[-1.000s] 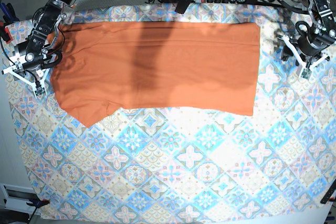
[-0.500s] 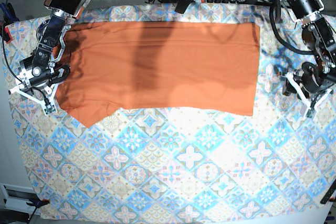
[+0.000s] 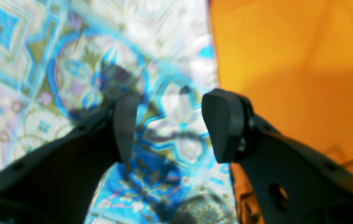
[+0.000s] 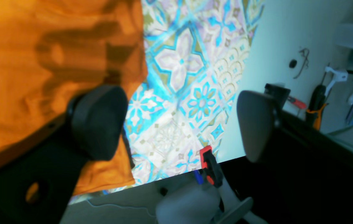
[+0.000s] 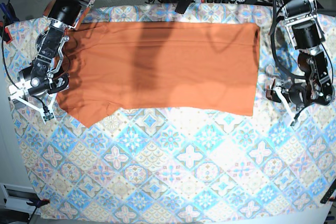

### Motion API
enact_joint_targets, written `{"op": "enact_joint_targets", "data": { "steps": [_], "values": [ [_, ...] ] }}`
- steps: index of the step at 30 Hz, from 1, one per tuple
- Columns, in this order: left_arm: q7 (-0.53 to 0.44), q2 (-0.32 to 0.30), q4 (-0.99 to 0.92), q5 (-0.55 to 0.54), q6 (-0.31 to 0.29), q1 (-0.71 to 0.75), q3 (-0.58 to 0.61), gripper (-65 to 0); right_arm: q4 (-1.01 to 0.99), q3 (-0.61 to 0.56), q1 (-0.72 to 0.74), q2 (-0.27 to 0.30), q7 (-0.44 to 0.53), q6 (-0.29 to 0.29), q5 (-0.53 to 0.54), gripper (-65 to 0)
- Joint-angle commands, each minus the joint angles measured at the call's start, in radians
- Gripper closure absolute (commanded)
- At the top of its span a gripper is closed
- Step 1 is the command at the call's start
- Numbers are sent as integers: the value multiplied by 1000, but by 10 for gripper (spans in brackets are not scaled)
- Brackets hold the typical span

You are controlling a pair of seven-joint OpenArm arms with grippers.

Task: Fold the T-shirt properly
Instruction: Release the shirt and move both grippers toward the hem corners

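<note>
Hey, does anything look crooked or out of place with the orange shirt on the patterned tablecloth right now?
One thing stands out: the plain orange cloth T-shirt lies spread out wide, not yet neatly folded, and a sleeve flap juts below its lower edge near the right gripper, breaking the rectangle. No damage or spill shows on the blue-and-pink patterned tablecloth.

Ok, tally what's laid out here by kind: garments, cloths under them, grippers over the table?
Garments: 1, the orange T-shirt
Patterned tablecloths: 1
Grippers: 2, left gripper and right gripper, both with jaws apart
Total: 4

Bright overhead light, soft wrist views
A dark shadow crosses the T-shirt [image 5: 157, 66]; both wrist views blur, their colours oversaturated.
</note>
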Motion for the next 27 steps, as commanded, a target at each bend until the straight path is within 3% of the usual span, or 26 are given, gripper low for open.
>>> {"op": "enact_joint_targets", "data": {
  "steps": [1,6,10,14,20,23,27],
  "values": [
    [-32,-18,-20,0,-5,-43,1,-375,15,-1,21,10,11,-5,-7,-562],
    [-118,-15,-169,83,-5,-111,8,-375,0,-2,60,10,4,-5,-7,-561],
    [-149,-10,-173,99,-5,-121,16,-378,-54,-2,84,10,12,-5,-7,-561],
    [-215,-8,-175,91,-5,-123,101,-377,-124,-25,115,10,12,-5,-7,-561],
    [-273,38,-188,97,-5,-132,127,-379,-158,-33,159,10,14,-5,-7,-561],
    [-308,42,-304,103,-5,-184,131,-379,-189,-33,190,11,14,-5,-7,-561],
    [-422,44,-595,149,-5,-308,188,-376,-291,-28,233,13,72,-5,-8,-561]
  ]
}}
